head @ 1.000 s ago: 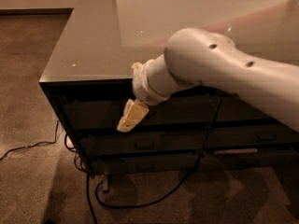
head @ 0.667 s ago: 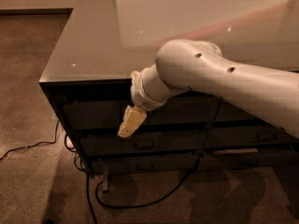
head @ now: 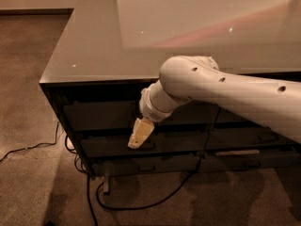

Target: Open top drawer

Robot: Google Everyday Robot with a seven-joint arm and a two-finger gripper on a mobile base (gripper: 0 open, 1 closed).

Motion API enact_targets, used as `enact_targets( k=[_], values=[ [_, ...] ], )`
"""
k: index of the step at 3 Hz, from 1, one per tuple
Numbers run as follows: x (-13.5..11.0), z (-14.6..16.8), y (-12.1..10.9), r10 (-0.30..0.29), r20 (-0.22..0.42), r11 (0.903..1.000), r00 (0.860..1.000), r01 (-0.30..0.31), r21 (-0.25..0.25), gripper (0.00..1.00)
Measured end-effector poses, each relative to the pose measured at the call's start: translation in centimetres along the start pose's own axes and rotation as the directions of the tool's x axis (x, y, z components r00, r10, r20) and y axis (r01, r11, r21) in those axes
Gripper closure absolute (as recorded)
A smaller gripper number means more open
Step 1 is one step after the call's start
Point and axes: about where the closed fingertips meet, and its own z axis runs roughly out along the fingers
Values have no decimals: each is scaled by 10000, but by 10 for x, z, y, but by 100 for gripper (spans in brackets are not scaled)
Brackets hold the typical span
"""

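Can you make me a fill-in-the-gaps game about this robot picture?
The robot's smooth round arm is coloured ____. Its cream gripper points ____, in front of the dark drawer fronts. The wide dark grey top drawer is ____, not pulled out. On the ____ lie thin black cables.
Missing words: white, down, shut, floor.
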Motion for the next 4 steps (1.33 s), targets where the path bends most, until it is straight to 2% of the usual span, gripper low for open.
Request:
enact_targets(
  k=[1, 2, 3, 4],
  values=[
    [29, 11, -1, 644, -128, 9974, 9978, -648, -305, 0],
    [50, 18, -17, 1397, 251, 9889, 9899, -1382, -552, 0],
    [64, 18, -46, 2488, 465, 9667, 9674, -2451, -729, 0],
    [63, 16, -51, 2530, 530, 9661, 9660, -2494, -675, 0]
  ],
)
